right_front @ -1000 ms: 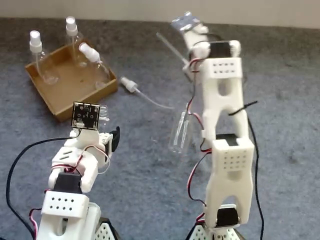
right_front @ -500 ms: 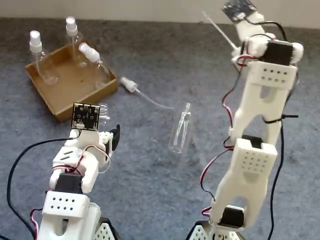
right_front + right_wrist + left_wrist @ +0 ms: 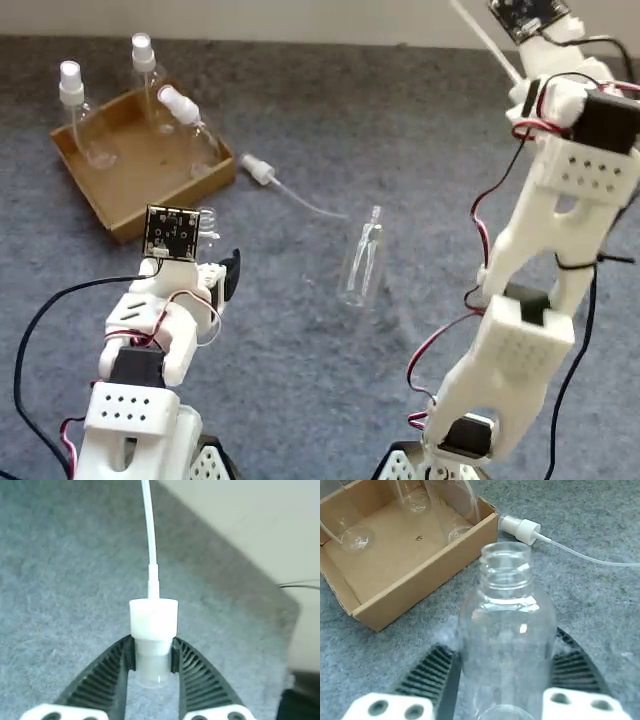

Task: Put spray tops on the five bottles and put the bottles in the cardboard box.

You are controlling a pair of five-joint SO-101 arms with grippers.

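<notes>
While both arms have a part in hand, carpet (image 3: 330,130): grey, covers the whole work surface.
Right arm (image 3: 520,330): stretched high toward the far right edge, well apart from the box.
Left arm (image 3: 150,340): folded low at the near left, wrist just in front of the box.
Cardboard box (image 3: 170,205): shallow open tray on the far left, one corner facing the left arm.
Lying bottle (image 3: 362,262): clear, on its side on the carpet between the arms, open neck pointing to the far side.
Held bottle (image 3: 507,630): clear, open threaded neck, pointing toward the box.
Left gripper (image 3: 505,647): jaws clamped on both sides of the held bottle's body.
Left bottle (image 3: 80,120): upright in the box's far left corner, white top on.
Far bottle (image 3: 150,85): upright at the box's far edge, white top on.
Leaning bottle (image 3: 190,125): in the box, tilted, white top on.
Right gripper (image 3: 152,647): jaws pinched on the held spray top's head.
Held spray top (image 3: 153,625): white, dip tube sticking straight out past the fingertips.
Loose spray top (image 3: 258,168): on the carpet just beside the box's right corner, thin tube trailing toward the lying bottle.
</notes>
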